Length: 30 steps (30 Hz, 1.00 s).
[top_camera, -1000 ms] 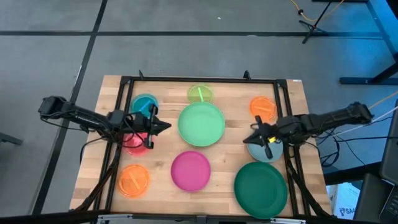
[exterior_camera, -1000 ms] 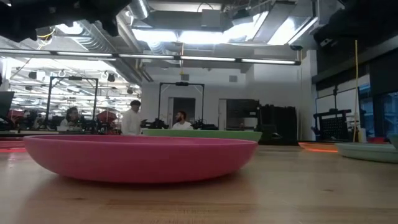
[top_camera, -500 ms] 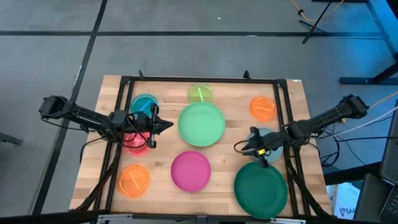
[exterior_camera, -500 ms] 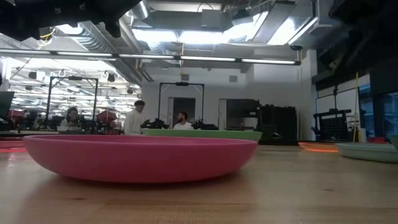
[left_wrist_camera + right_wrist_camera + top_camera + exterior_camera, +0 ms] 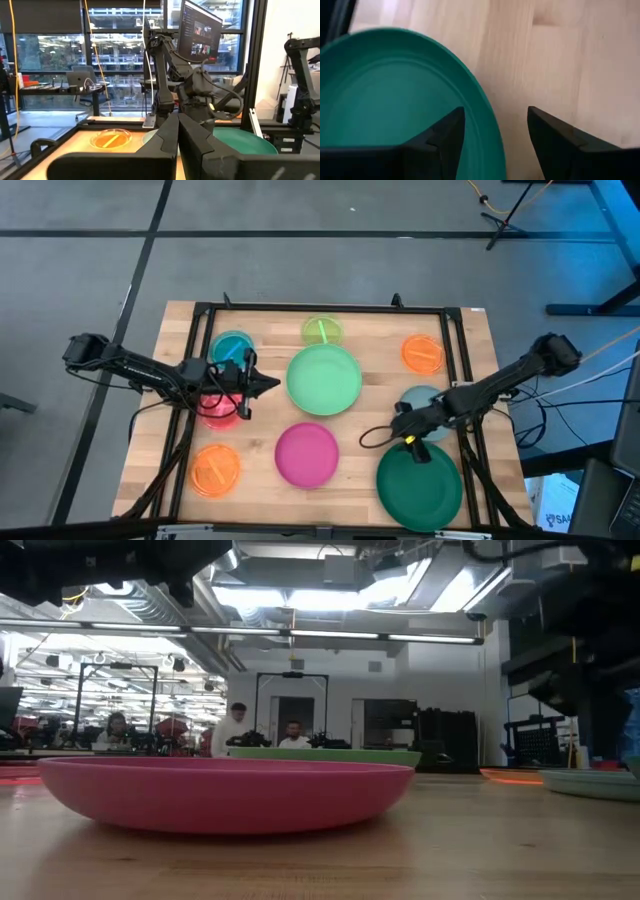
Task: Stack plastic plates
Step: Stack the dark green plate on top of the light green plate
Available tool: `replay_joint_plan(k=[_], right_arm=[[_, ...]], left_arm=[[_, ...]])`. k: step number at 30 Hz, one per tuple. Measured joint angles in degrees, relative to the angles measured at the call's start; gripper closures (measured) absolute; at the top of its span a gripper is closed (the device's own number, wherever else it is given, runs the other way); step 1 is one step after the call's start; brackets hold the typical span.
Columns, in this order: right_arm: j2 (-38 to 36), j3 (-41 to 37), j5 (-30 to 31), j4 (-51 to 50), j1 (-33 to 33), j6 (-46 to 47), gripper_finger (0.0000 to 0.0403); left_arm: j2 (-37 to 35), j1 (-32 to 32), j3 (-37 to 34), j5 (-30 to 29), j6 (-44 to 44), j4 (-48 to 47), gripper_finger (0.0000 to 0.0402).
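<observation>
Our right hand (image 5: pixel 404 436) has swung from the grey-teal plate (image 5: pixel 418 398) to the dark green plate (image 5: pixel 395 95), fingers spread astride its rim for grasping, while our left hand (image 5: pixel 262 383) waits closed.

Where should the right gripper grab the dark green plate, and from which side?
Probably by the rim. The dark green plate lies flat on the table, so only its raised edge gives fingers something to pinch. The right gripper hangs open above the plate's far rim, one finger over the inside and the other over bare wood. Coming straight down there, from the table's middle side, looks best.
</observation>
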Motion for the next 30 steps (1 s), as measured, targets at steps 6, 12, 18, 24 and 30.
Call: replay_joint_plan(k=[6,12,18,24,30], right_arm=[[3.4,0.0,-1.6,0.0,0.0,-0.5,0.0194],[4.1,0.0,-1.8,0.3,0.0,-0.5,0.0215],[4.1,0.0,-1.4,0.2,0.0,-0.5,0.0282],[4.1,0.0,-1.4,0.2,-0.2,-0.5,0.034],[4.1,0.0,-0.1,0.3,-0.2,0.9,0.0389]], left_arm=[[1.9,-0.1,0.0,-0.5,0.2,-0.1,0.0398],[2.9,0.0,0.0,-3.1,0.2,0.0,0.0398],[2.9,-0.1,0.0,-3.3,0.2,0.0,0.0398],[2.9,-0.1,0.0,-3.3,0.2,0.0,0.0398],[2.9,-0.1,0.0,-3.3,0.2,0.0,0.0398]])
